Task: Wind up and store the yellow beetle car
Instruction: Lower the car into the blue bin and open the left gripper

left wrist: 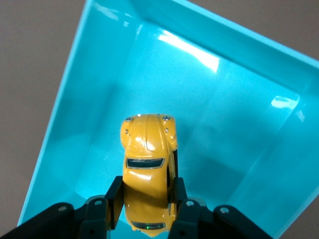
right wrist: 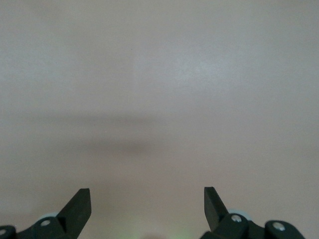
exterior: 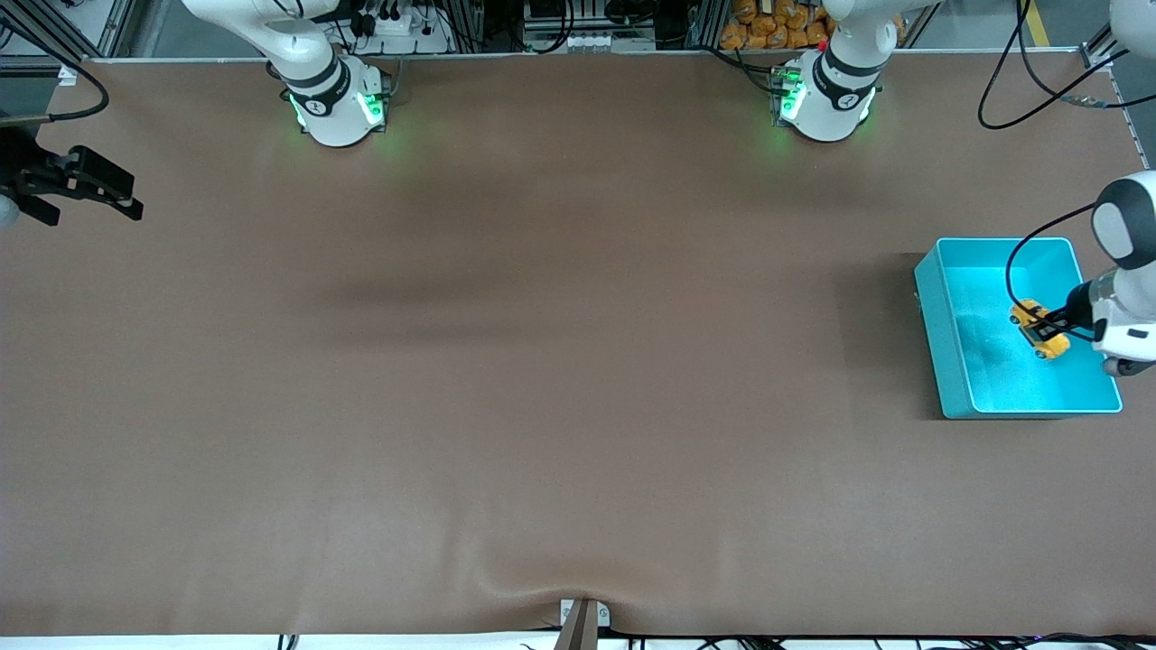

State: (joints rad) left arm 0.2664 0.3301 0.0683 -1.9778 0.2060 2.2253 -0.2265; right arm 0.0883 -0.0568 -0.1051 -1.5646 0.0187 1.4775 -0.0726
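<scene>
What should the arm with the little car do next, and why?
Probably lower a touch and open. The left tool grips the car by its sides over the bin, and the car looks not yet set down on the floor. The right tool waits open over bare table.

1 yellow beetle car [exterior: 1040, 329], 1 turquoise bin [exterior: 957, 361], 2 grippers.

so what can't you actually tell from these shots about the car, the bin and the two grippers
- Yellow beetle car: wheels and underside hidden by its body and the left gripper; whether it touches the turquoise bin floor is unclear in both views.
- Car's rear: partly hidden by the left gripper's fingers.
- Right gripper: only open fingertips over the bare table show.
</scene>
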